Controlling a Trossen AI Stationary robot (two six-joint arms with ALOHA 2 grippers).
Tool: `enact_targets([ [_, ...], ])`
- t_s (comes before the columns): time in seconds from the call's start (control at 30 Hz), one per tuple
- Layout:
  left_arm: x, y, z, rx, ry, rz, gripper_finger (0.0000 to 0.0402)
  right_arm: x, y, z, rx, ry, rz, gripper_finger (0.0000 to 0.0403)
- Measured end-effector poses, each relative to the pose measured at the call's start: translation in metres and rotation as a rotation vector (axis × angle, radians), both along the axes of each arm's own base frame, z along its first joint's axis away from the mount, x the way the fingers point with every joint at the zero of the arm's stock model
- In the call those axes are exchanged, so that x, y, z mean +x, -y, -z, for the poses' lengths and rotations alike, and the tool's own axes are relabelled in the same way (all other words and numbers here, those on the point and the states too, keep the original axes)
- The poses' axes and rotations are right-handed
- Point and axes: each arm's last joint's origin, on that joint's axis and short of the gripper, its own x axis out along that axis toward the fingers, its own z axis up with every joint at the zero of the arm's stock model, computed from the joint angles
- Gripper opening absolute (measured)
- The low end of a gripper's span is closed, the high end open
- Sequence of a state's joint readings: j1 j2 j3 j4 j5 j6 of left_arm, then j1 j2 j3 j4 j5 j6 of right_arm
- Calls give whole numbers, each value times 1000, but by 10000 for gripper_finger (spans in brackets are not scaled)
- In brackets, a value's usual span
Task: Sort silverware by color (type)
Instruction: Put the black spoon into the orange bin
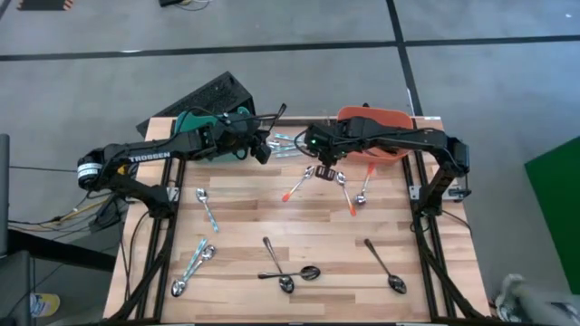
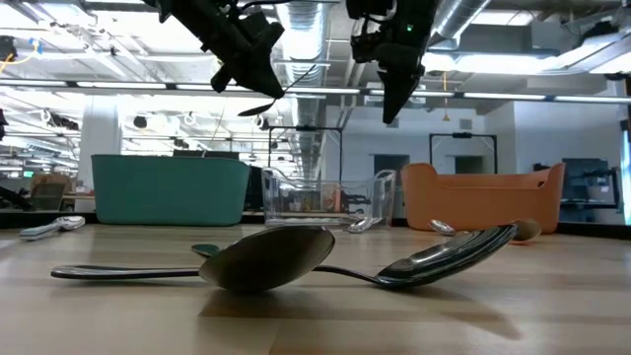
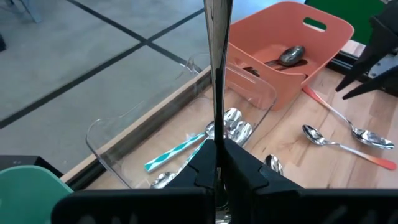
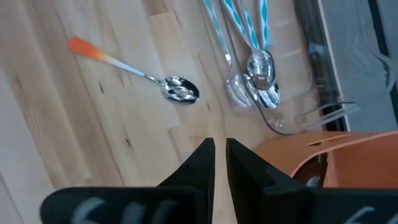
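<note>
On the near part of the table (image 1: 236, 226) lie three dark spoons (image 1: 279, 269); two of them cross, and the third lies to their right. At the near left are two teal spoons (image 1: 193, 265) side by side, with one more a little farther back. Three orange spoons (image 1: 298, 186) lie loose on the wood past the middle of the table.

The right gripper (image 4: 220, 144) hangs over those orange spoons, just short of the bins. Its fingers are slightly apart and hold nothing.

The left gripper (image 3: 219, 149) is raised near the left end of the clear bin (image 3: 118, 124). It is clenched on a dark-handled spoon (image 3: 217, 62) whose handle sticks straight out past the fingers.

Three bins stand in a row along the far edge. The teal bin (image 2: 168, 187) is on the left, mostly under the left arm, so I cannot tell what is in it. The clear bin in the middle holds several spoons with teal handles (image 4: 249, 25), their bowls bunched at its right end. The orange bin (image 3: 323, 43) on the right holds at least one spoon (image 3: 291, 55), and its handle colour is hard to make out.
</note>
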State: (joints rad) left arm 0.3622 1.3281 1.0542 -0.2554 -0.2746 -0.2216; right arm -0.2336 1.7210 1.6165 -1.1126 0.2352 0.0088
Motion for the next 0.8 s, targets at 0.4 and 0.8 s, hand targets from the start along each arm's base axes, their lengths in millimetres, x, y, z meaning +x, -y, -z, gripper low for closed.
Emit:
enact_targets([
  [0.4,0,0,0,-2,0,5,0,0,-1,0,-17,-8,0,63],
  [0.8,1,2,0,-21,4,60,0,2,-1,0,-14,19,18,63],
])
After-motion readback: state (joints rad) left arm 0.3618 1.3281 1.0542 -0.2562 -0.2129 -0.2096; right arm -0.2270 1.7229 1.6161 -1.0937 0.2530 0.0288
